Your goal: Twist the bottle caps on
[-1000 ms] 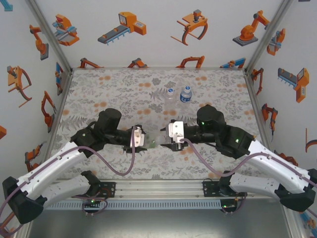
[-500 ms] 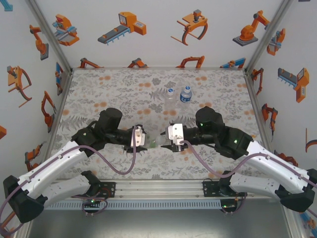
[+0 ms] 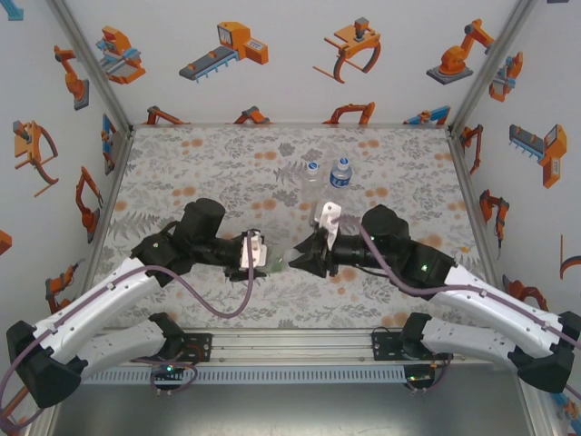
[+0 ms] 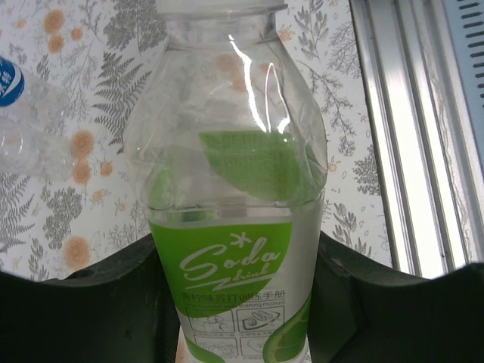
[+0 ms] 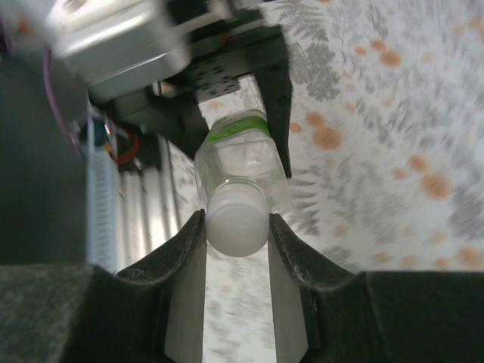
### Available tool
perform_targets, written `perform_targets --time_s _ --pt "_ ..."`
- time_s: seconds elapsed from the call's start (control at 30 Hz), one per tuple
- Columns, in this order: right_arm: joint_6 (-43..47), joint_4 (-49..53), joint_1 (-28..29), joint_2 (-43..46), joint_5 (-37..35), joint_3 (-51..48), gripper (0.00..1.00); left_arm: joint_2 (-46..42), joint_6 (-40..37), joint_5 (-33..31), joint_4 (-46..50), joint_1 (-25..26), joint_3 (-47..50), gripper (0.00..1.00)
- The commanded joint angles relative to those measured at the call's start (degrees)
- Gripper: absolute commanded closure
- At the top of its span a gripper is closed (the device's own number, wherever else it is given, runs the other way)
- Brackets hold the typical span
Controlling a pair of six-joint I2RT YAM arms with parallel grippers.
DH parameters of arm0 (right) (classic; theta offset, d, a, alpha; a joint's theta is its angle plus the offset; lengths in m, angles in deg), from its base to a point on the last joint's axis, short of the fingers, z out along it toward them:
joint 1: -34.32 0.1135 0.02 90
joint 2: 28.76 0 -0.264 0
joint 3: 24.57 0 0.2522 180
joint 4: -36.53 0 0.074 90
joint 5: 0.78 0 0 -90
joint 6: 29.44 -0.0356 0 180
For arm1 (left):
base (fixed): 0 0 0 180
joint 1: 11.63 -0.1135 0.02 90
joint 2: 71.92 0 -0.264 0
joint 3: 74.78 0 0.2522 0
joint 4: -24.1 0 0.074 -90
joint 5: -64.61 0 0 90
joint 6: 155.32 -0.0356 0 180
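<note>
Floral mat [image 3: 227, 173] with orange blots, white walls [image 3: 281, 95] printed with orange machines, aluminium rail [image 3: 290, 342] along near edge

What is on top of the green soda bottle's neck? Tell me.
A white cap sits on the green soda bottle's mouth, between the right gripper's fingers. The cap covers the neck threads, so how far it is screwed on cannot be seen.

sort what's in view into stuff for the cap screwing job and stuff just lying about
For the job:
- green-label bottle, held by the left gripper
- white cap at its mouth, between the fingers of the right gripper
- clear bottle and blue-label bottle, standing at the back

Just there:
- floral mat
- robot stickers on the walls
- metal rail at the near edge
</note>
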Motion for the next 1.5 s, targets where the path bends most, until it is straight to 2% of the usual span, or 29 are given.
perform_targets --time_s 0.0,0.13,0.23,0.3,0.43,0.5,0.6,0.63,0.73,0.83,0.97,1.17,1.3,1.47 --pt "-37.5 -6.4 0.2 -1.1 -17.2 -2.2 1.00 0.4 0.5 1.8 -3.0 0.6 -2.4 1.00" --pt "-60.1 -4.8 0.2 -0.9 -24.8 -4.4 1.00 0.9 1.6 1.0 -4.1 0.6 -2.4 1.00" --pt "-69.9 -0.4 0.3 -0.7 -28.4 -4.4 1.00 1.4 2.2 0.4 -4.7 0.6 -2.5 1.00" --pt "-71.2 2.4 0.2 -0.7 -29.2 -3.7 1.00 1.5 2.3 0.3 -4.7 0.6 -2.6 1.00" --pt "-68.8 1.0 0.3 -1.1 -28.0 -3.3 1.00 1.0 2.1 0.3 -4.6 0.6 -2.3 1.00" --pt "-66.4 0.6 0.2 -1.2 -27.4 -2.4 0.93 0.9 2.1 0.3 -4.6 0.6 -2.3 1.00" --pt "-55.1 0.5 0.1 -0.4 -26.8 -0.7 0.68 0.9 1.9 0.4 -4.5 0.6 -2.2 1.00" --pt "-49.8 0.7 0.2 0.0 -26.2 0.0 0.63 0.9 1.8 0.4 -4.4 0.6 -2.3 1.00" --pt "-33.6 2.7 0.2 1.4 -22.7 2.6 0.51 1.2 1.3 0.5 -3.4 0.6 -2.4 1.00" --pt "-16.2 5.9 0.2 1.7 -16.8 5.5 0.46 1.5 0.7 0.5 -2.4 0.6 -2.9 1.00" --pt "5.2 10.2 0.2 1.6 -8.1 9.1 0.45 1.6 -0.4 1.0 -1.1 0.6 -3.0 1.00" --pt "30.6 15.3 0.2 -0.2 4.3 11.2 0.45 1.5 -2.0 3.6 -0.6 0.6 -2.4 1.00" --pt "36.7 17.6 0.3 -2.6 10.2 13.2 0.45 1.7 -2.4 4.1 -0.3 0.6 -2.3 1.00" --pt "36.8 14.8 0.3 -2.6 9.1 10.3 0.47 1.5 -2.6 4.1 -0.2 0.6 -2.4 1.00"
